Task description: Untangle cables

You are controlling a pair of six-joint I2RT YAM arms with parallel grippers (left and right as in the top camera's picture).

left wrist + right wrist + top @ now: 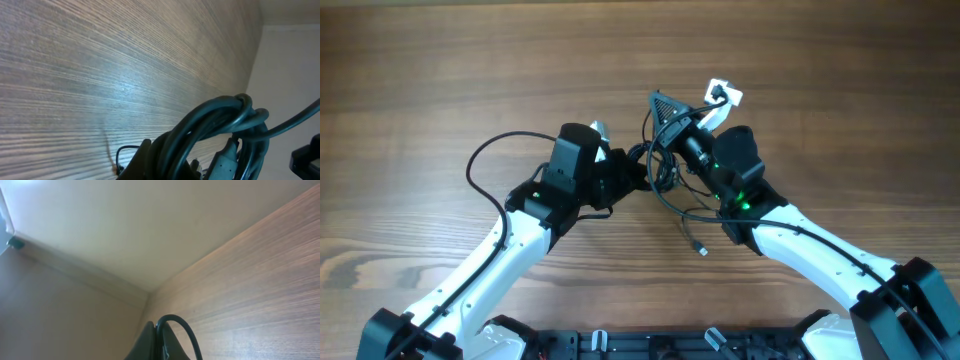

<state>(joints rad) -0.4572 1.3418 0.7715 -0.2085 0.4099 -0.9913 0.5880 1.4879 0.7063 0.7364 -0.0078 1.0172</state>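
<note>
The cables (215,115), a knotted bundle near the middle of the tabletop (440,60), are pinched by the left jaws and right jaws alike, so pulling apart could cinch the knot tighter or yank 1 strand free.

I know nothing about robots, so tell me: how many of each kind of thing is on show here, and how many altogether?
Robot arms: 2 (left, right)
Tangled bundle of thin black cables: 1, its strands too knotted to count
Loose plug end: 1
Wooden table: 1
Total: 5
</note>
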